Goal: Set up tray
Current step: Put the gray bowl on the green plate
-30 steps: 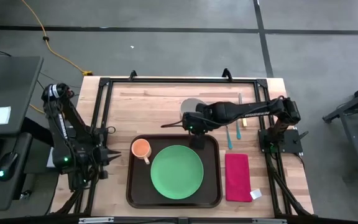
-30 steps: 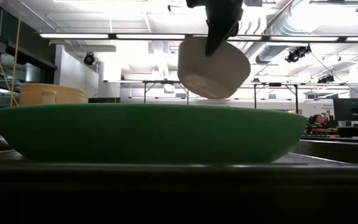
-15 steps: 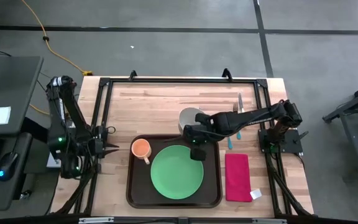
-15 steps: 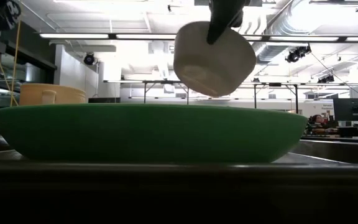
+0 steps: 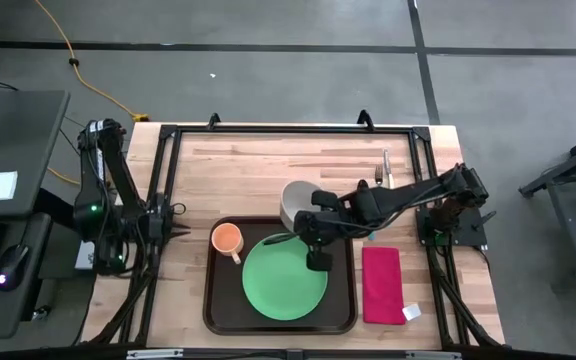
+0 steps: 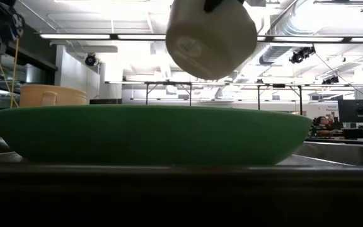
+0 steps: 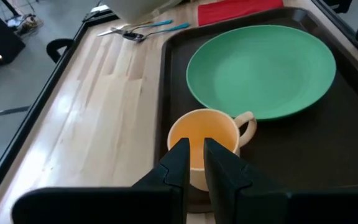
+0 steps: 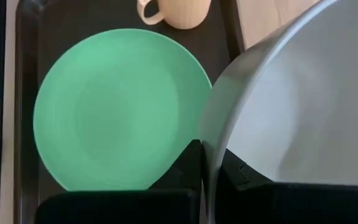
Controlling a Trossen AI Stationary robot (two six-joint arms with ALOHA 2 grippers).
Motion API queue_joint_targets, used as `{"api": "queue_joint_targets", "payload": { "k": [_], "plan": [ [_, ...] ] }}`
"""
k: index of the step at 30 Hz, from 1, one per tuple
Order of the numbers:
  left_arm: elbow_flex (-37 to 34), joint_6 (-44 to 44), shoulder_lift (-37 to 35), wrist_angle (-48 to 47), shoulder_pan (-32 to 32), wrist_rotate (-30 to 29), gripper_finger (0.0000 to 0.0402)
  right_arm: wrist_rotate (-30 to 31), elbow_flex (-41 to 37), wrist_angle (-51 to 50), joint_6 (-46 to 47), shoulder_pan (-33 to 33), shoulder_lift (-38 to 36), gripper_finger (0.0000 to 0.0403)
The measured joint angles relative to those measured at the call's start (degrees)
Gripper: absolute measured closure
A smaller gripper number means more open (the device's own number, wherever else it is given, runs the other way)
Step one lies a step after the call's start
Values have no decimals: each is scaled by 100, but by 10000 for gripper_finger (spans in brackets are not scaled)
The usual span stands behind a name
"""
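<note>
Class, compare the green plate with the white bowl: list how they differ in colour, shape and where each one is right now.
The green plate is flat and shallow; the white bowl is deep with tall sides. The plate lies level on the tray; the bowl is held tilted in the air, above the tray's far rim, by the right gripper, whose jaws pinch its rim. Both are round tableware.

No text, label, brand, number or sign can be read in any view.
</note>
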Motion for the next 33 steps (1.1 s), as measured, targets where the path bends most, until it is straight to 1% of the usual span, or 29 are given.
{"api": "queue_joint_targets", "payload": {
  "k": [17,26,33],
  "plan": [
    [0,29,-697,-739,-1,-209,323,3,4,-29,300,230,1,403],
    [0,330,-992,-739,-1,-307,323,-1,4,-31,349,249,2,403],
    [0,404,-1133,-839,0,-306,323,-209,4,82,335,263,47,403]
  ]
}}
